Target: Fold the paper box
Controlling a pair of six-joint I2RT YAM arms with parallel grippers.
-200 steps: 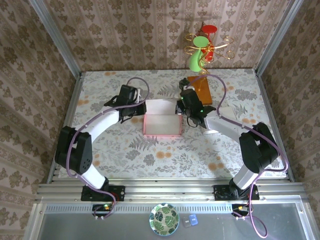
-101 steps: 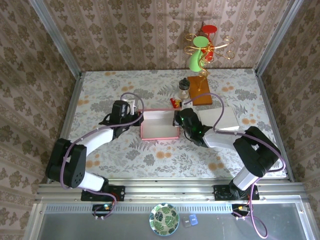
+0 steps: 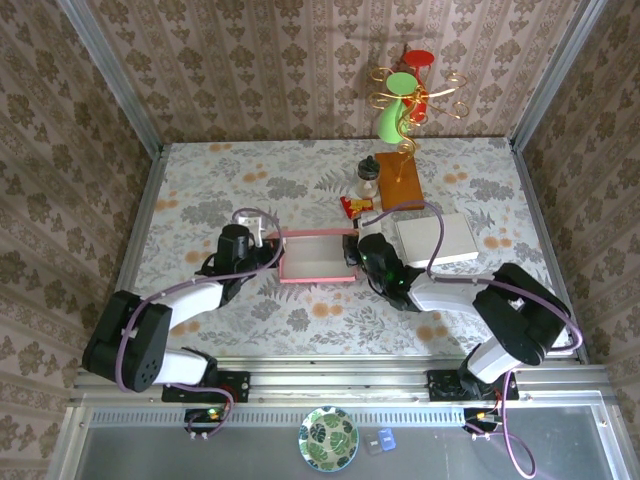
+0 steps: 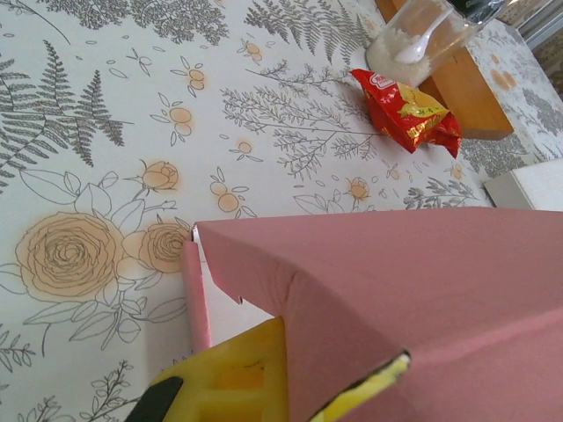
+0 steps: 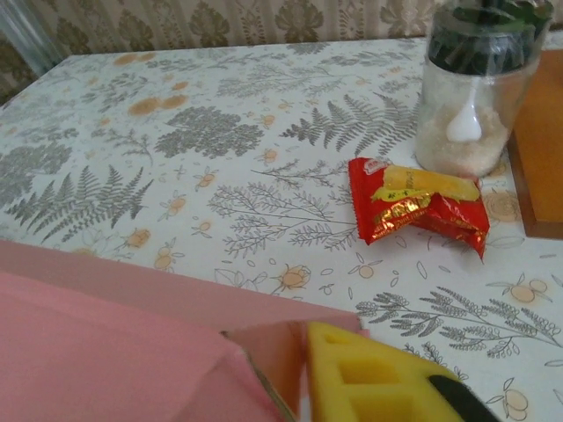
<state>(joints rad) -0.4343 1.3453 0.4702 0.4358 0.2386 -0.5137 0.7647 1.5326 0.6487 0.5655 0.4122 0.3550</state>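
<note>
The paper box (image 3: 318, 258) lies mid-table as a shallow pink tray with a pale inside. My left gripper (image 3: 272, 255) holds its left wall and my right gripper (image 3: 352, 257) is letting go of its right wall. In the left wrist view a creased pink wall (image 4: 396, 281) runs between the yellow fingers (image 4: 230, 378), so that gripper (image 4: 299, 369) is shut on it. In the right wrist view a pink corner flap (image 5: 132, 352) sits against the yellow finger (image 5: 378, 387). The second finger of that gripper (image 5: 299, 378) is hidden behind the card.
A white-grey square card (image 3: 437, 238) lies right of the box. Behind the box are a red snack packet (image 3: 355, 206), a small jar (image 3: 369, 178) and an orange wooden block (image 3: 400, 180). A gold stand with green and red pieces (image 3: 405, 100) stands at the back.
Both arms have drawn back toward the near edge, bringing the box with them. The white flap that stood open behind the box no longer shows there, and the jar and the packet are in plain view.
</note>
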